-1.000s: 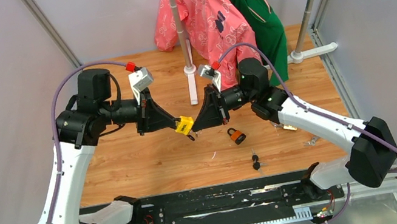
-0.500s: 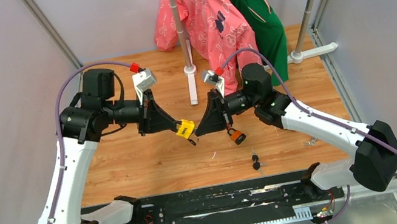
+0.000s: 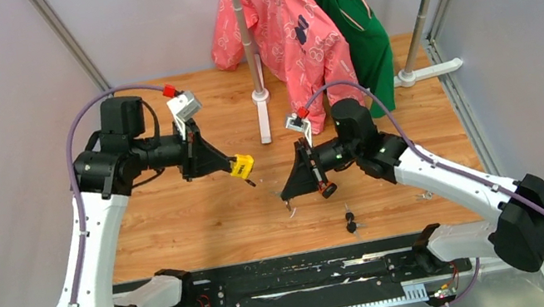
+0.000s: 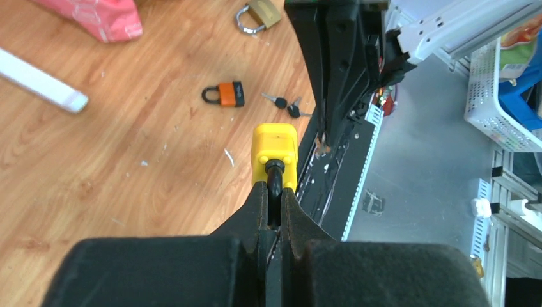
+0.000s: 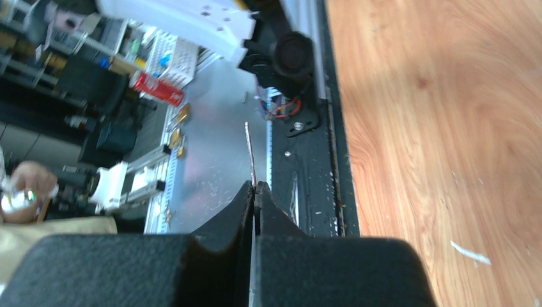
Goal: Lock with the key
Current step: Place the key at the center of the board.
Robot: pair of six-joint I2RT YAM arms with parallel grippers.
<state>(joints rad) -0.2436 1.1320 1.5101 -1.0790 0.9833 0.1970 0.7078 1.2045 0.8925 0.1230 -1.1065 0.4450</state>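
Since a second ago the two arms have drawn apart: the right gripper [image 3: 287, 195] has swung down toward the near side of the table [image 3: 179, 220], and the left gripper [image 3: 230, 166] has pulled back to the left, so key and lock no longer meet.

Nearest the arm bases, a pair of black-headed keys [image 3: 351, 221] lies flat on the wood. Just beyond them the right gripper hangs tilted over the boards, its fingers pressed together on the key [image 5: 248, 153], whose thin blade sticks out edge-on from the tips. An orange padlock [image 3: 327, 189] lies just beside that gripper. Farther in and to the left, well apart from the key, the left gripper is clamped on the black shackle of the yellow padlock [image 4: 275, 153], holding the lock's body clear of the table. A brass padlock [image 4: 257, 13] lies to the right of the orange one. At the back stands a white stand [image 3: 259, 97], with a pink shirt [image 3: 274, 18] and a green shirt [image 3: 349, 13] hanging behind it.
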